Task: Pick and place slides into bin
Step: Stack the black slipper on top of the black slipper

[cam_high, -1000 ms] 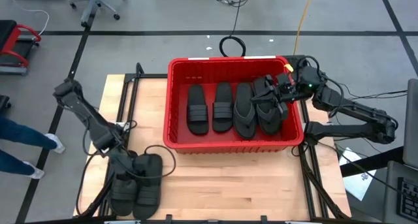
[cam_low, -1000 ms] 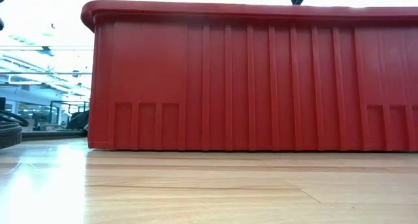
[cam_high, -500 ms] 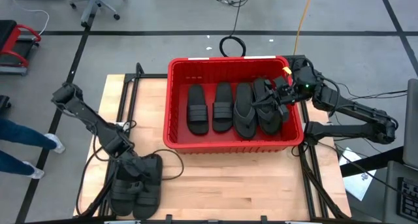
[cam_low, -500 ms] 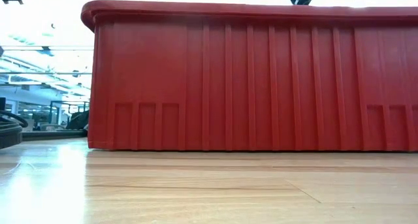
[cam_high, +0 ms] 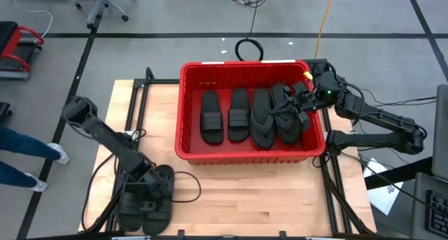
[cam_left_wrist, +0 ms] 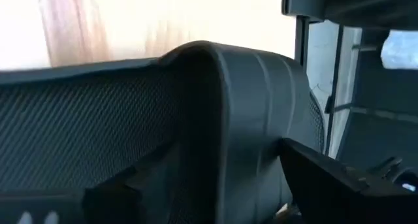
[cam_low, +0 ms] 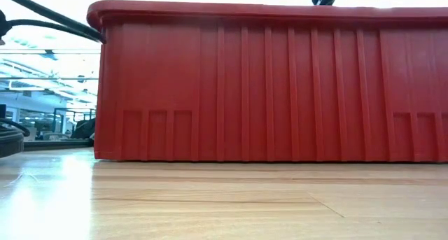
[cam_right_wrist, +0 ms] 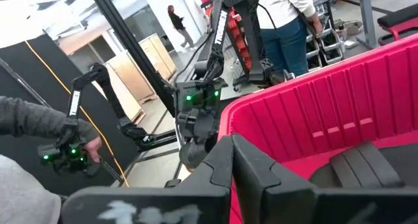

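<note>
Slides [cam_high: 148, 198] not yet binned are seen as a black cluster at the table's near-left corner, about 7 o'clock from the table's middle in the high view; how many lie there cannot be counted. The left gripper [cam_high: 143, 186] is lowered onto this cluster, its fingers spread wide over a slide. In the left wrist view a ribbed strap [cam_left_wrist: 255, 126] and the textured footbed [cam_left_wrist: 85, 119] of one slide fill the picture, with the dark fingers [cam_left_wrist: 326, 178] set apart at either side of it; whether they touch the rubber cannot be told. No brand mark or lettering can be read on that slide.

Bare wooden table [cam_high: 245, 198] lies between the cluster and the bin [cam_high: 183, 107]. In the low view the bin's ribbed red wall [cam_low: 280, 86] stands on the wood and blocks most of what is behind it; no label is legible on it.

Inside the bin, four slides are laid side by side: two with a wide strap [cam_high: 213, 117] toward 9 o'clock, two thong flip-flops [cam_high: 262, 121] toward 3 o'clock. At the bin's 3 o'clock end the right gripper [cam_high: 301, 102] is held over the last flip-flop, fingers closed; what, if anything, is pinched cannot be told.

Farthest off, in the right wrist view, a person [cam_right_wrist: 287, 21] in dark clothes is noted standing in the room. No writing is readable there.
</note>
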